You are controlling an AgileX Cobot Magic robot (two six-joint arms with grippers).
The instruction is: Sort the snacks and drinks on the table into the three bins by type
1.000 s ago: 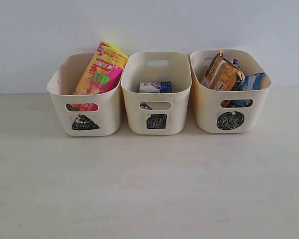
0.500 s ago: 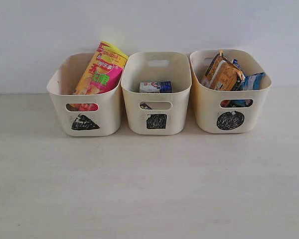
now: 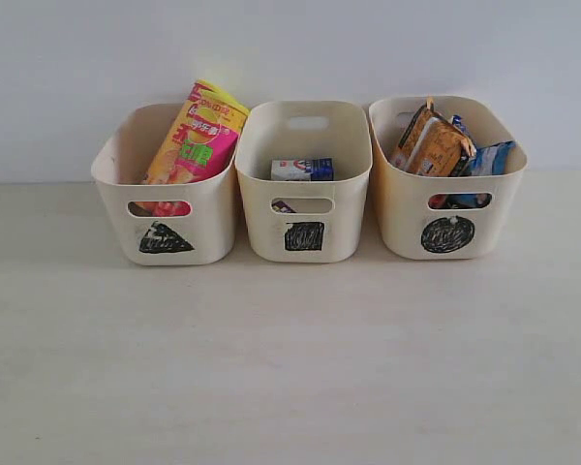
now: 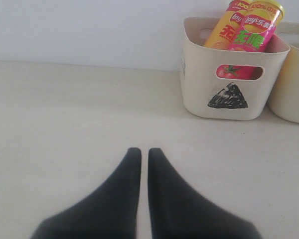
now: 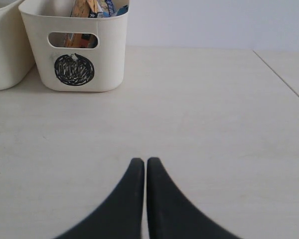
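The left hand [image 4: 144, 152] is pointing out low over the tabletop [image 4: 65, 114], its two dark fingers pressed together on nothing, with the triangle bin [image 4: 199, 94] ahead of it; the right hand [image 5: 145, 162] is sitting the same way — fingers together, gripping nothing — with the circle bin [image 5: 114, 59] ahead. The two chip cans [image 3: 196, 136] are leaning in the triangle bin; the white-and-blue carton [image 3: 302, 170] is lying in the square bin [image 3: 261, 208]; the crinkly packets [image 3: 431, 145] are crowding the circle bin — all three bins are standing side by side in a row.
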